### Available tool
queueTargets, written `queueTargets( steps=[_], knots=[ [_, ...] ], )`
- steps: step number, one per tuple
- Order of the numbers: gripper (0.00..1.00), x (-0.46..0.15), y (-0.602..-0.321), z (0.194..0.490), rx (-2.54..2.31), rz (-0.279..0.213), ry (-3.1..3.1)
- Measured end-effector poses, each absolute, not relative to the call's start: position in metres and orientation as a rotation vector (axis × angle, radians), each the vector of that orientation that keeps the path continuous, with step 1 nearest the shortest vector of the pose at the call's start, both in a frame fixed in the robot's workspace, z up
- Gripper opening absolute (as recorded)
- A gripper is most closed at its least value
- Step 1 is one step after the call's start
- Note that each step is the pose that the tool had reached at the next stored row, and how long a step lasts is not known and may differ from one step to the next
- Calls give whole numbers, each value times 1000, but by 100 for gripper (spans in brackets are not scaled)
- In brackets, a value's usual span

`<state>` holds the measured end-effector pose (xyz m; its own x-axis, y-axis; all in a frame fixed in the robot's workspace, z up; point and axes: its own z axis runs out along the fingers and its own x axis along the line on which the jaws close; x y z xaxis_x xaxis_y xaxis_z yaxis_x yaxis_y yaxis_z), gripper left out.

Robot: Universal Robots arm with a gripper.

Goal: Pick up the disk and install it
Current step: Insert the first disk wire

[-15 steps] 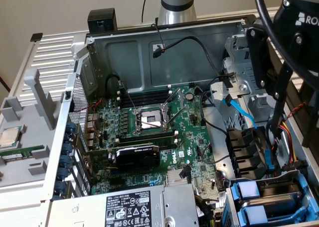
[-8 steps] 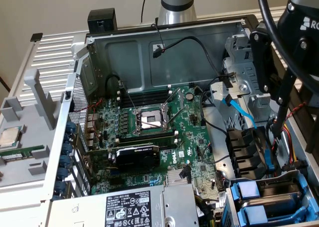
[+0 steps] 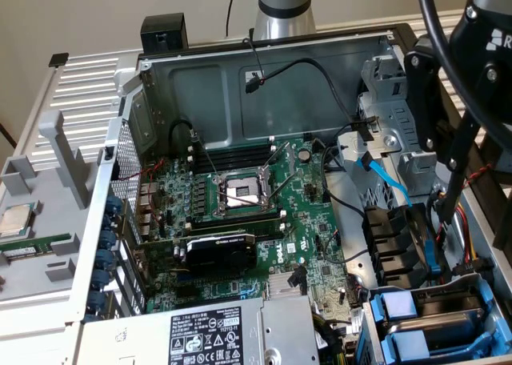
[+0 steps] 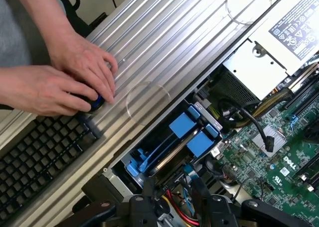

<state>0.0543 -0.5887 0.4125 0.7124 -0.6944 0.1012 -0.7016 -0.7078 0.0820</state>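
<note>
Tool (image 3: pixel 442 181) above drive bay (image 4: pixel 115 178), blue-framed disk (image 3: pixel 452 325) seated inside

motherboard (image 3: pixel 312 213) in case (image 3: pixel 200 85) | power supply (image 3: pixel 216 333) beside it | keyboard (image 4: pixel 40 157) outside

DELL on green motherboard (image 4: pixel 279 173), certification marks on black power-supply label (image 3: pixel 204 338), smaller print unreadable

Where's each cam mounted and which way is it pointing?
Exterior view: above the open case, looking down at the motherboard; the arm rises behind the case.
Wrist view: on the wrist, looking past the gripper at blue drive carriers; a person's hands beside a keyboard.
Shared: motherboard, blue drive carriers, power supply label.
</note>
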Motion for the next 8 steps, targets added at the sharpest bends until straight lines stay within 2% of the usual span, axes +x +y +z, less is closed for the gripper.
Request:
queueTargets(
  steps=[8],
  knots=[
    [43, 56, -592, 411, 2820, 73, -1171]
  ],
)
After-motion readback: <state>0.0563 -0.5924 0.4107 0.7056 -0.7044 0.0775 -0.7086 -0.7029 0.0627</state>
